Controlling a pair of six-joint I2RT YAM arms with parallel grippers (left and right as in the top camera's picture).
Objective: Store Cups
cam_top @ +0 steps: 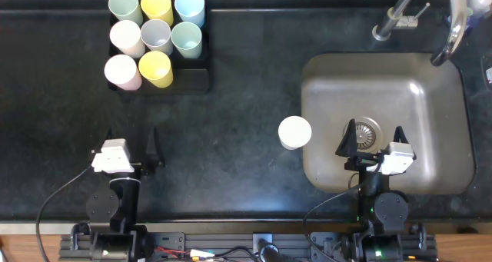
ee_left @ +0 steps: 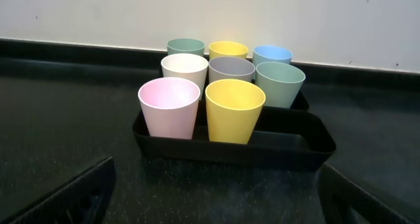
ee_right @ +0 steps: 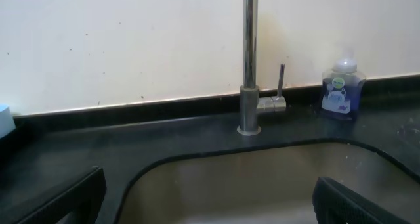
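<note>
Left fingers (cam_top: 153, 148): spread apart, holding nothing, over the dark counter (cam_top: 231, 101).
Black tray (cam_top: 194, 79): straight ahead of the left fingers, well apart from them; eight cups (cam_top: 156, 68) stand upright in it.
White cup (cam_top: 294, 132): on the counter between the two pairs of fingers, just beside the sink (cam_top: 323, 70).
Right fingers (cam_top: 347, 139): spread apart, empty, above the sink near its drain (cam_top: 367, 131); tap (ee_right: 248, 66) ahead.

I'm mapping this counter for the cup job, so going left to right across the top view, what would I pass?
First the black tray → then the lone white cup on the counter → then the sink.
</note>
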